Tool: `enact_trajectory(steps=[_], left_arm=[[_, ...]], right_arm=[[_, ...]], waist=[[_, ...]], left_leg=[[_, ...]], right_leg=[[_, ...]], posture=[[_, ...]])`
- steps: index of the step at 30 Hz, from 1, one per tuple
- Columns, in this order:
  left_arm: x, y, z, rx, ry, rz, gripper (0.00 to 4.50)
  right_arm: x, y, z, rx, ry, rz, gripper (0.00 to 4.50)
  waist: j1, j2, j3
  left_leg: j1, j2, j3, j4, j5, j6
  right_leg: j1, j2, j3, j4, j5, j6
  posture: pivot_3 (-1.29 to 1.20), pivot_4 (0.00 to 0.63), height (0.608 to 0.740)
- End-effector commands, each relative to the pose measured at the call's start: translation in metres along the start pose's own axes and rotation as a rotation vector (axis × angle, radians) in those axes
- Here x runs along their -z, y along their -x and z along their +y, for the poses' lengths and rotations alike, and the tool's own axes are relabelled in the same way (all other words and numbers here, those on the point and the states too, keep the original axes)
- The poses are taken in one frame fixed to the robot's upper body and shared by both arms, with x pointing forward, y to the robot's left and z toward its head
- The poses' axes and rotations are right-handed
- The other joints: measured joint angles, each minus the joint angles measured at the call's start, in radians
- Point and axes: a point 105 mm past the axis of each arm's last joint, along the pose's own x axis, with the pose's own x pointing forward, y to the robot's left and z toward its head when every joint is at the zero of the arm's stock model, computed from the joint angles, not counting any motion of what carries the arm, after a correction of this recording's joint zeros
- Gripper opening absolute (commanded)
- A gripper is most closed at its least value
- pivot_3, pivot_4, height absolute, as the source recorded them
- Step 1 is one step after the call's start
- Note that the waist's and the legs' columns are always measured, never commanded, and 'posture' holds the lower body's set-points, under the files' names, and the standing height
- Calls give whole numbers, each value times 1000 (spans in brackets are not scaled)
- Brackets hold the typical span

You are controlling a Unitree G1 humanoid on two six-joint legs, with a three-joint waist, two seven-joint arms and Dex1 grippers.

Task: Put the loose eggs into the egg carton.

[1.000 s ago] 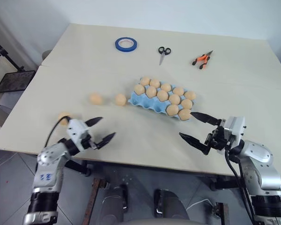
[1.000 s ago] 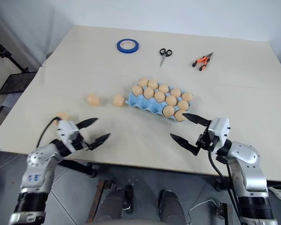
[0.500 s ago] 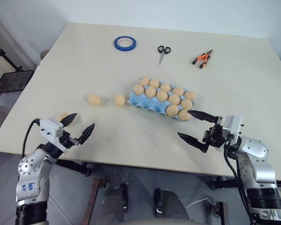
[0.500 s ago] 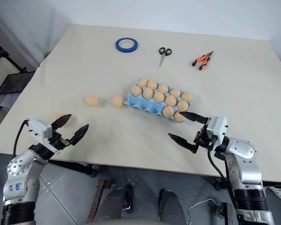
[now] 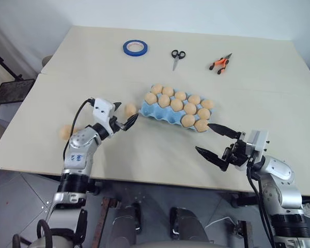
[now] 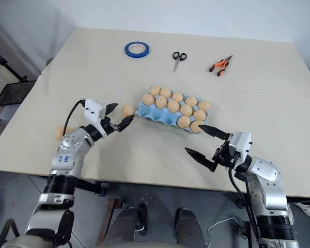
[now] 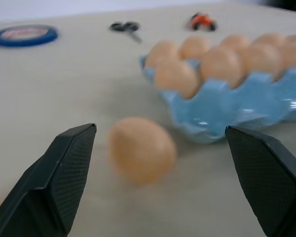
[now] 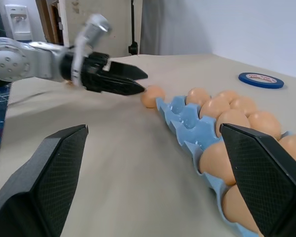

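The left pincer [image 5: 122,117], jaws wide, has swung in from the surface's near edge to a smooth pale orange-tan loose egg [image 5: 129,109] lying just beside the light blue moulded egg carton [image 5: 160,115]. A fingertip nudge could roll it away. Another egg [image 5: 65,132] lies well apart. The right pincer [image 5: 217,142] hovers open, unmoved.

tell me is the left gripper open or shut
Open. The left gripper has its fingers spread wide, empty, with a loose egg on the table between them beside the carton.
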Motion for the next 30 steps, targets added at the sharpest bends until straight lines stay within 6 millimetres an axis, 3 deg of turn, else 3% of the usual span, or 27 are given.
enact_trajectory(steps=[1, 6, 16, 27, 30], left_arm=[[-14, -9, 9, -53, -4, -54, 4462], [-11, -16, 6, -38, 27, -48, 4462], [-10, -28, 22, -158, 14, -10, 4462], [8, -35, 11, -89, 34, 106, 4462], [8, -37, 12, -85, 39, 121, 3850]], right_arm=[[-11, 0, 3, 10, 37, -28, 4500], [-11, 2, 5, 31, 39, -24, 4500], [-10, 1, 5, 34, 34, -29, 4500], [-9, 1, 4, 40, 33, -33, 4500], [-9, 0, 4, 43, 33, -35, 4500]], waist=[[0, 0, 0], [-1, 0, 0], [1, 0, 0], [1, 0, 0], [1, 0, 0]], left_leg=[[0, 0, 0, 0, 0, 0], [0, 1, 1, 1, 0, 0], [0, 2, 2, 1, 0, 0], [-1, 2, 2, 0, 0, 0], [-1, 2, 2, 0, 0, 0]], right_leg=[[0, 0, 0, 0, 1, 0], [0, 0, 1, 0, 2, -1], [-1, 0, 2, 0, 2, -1], [-1, 0, 1, -1, 2, -1], [-1, 0, 1, -1, 2, -1]], posture=[[0, 150, 740], [0, 150, 740], [0, 150, 740], [0, 150, 740], [0, 150, 740]])
